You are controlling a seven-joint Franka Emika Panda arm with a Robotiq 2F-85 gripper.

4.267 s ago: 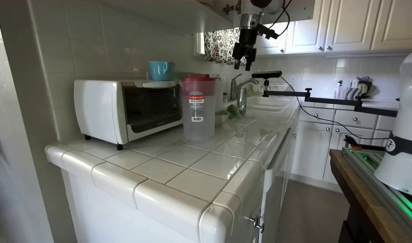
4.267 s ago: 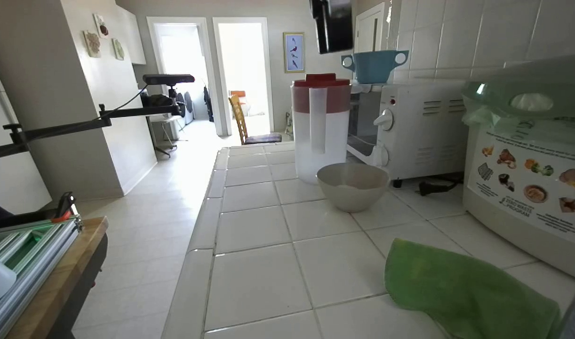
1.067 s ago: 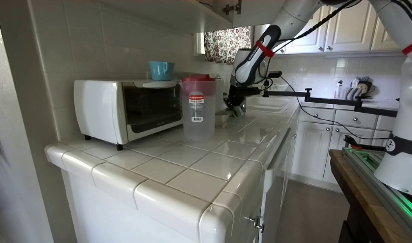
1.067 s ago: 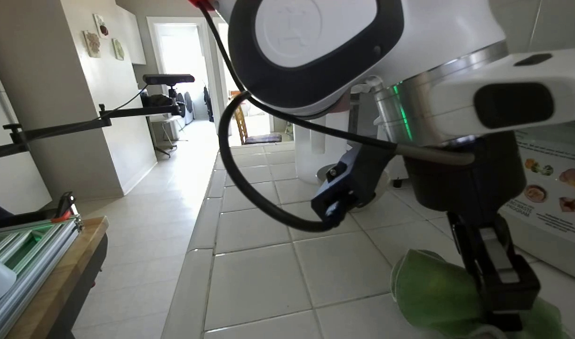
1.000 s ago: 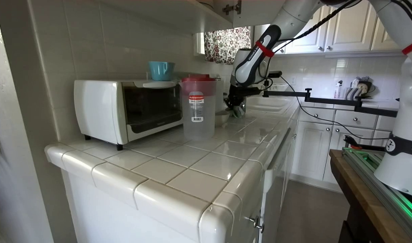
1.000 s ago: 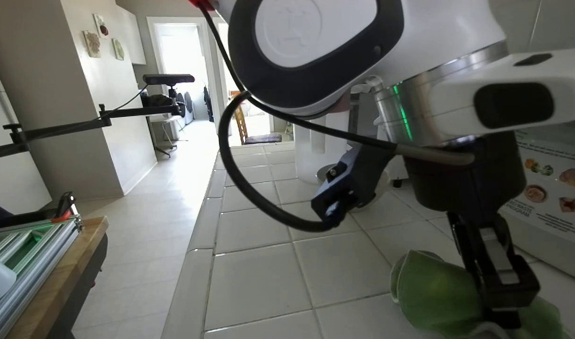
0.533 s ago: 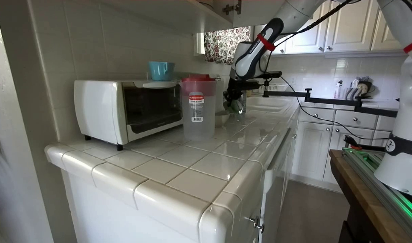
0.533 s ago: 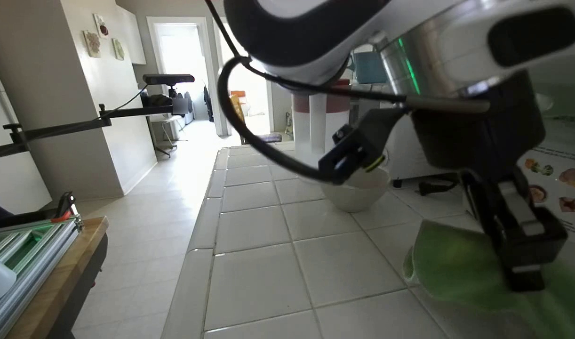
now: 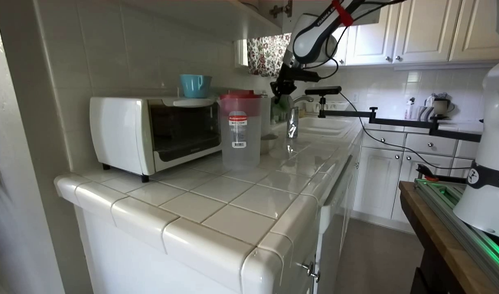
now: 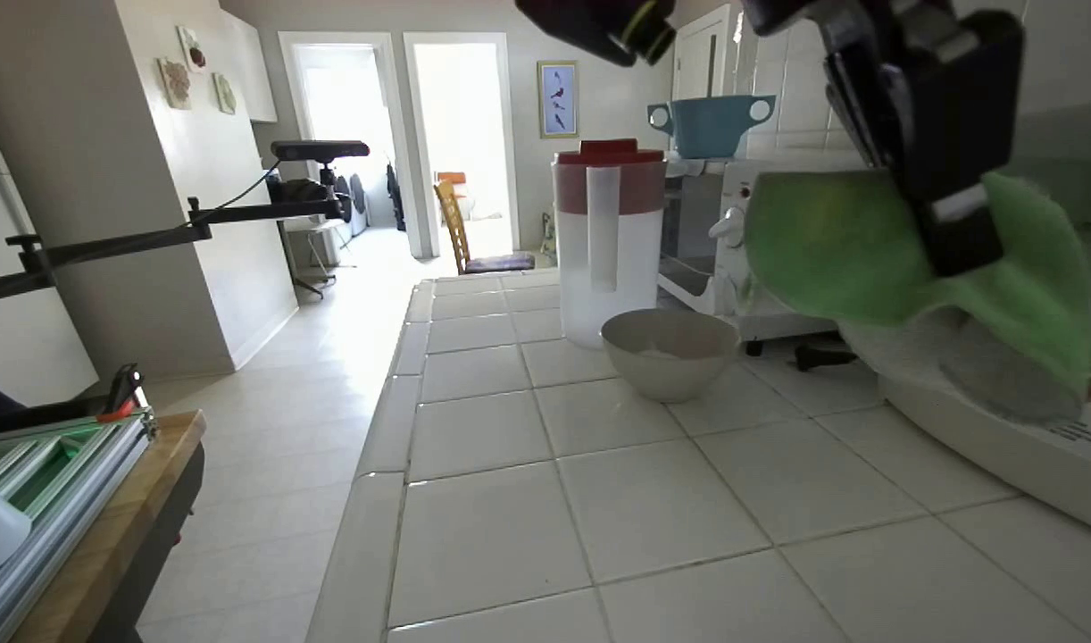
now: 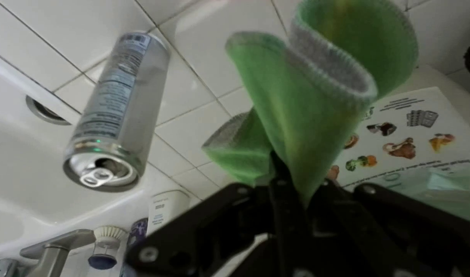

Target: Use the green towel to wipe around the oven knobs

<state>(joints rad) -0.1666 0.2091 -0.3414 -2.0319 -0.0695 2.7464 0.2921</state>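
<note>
Claw (image 10: 963, 234) clamped on green towel (image 10: 827, 246), held up off tabletop (image 10: 487, 536), near upright can (image 11: 121, 104). Bowl (image 10: 669, 366) beyond, then red-lidded pitcher (image 9: 241, 153). Oven knobs (image 10: 730, 227) well apart from towel, on toaster oven (image 9: 119, 136); 2-handled teal cup (image 10: 711, 128) on top.

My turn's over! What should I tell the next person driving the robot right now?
Gripper: shut on the towel, holding it up off the counter.
Knobs: on the oven; the towel isn't at them.
Done: towel picked up.
Left: bring it to the knobs and wipe around them. The bowl and pitcher stand near the oven, so they might get bumped; maybe go slowly there.
</note>
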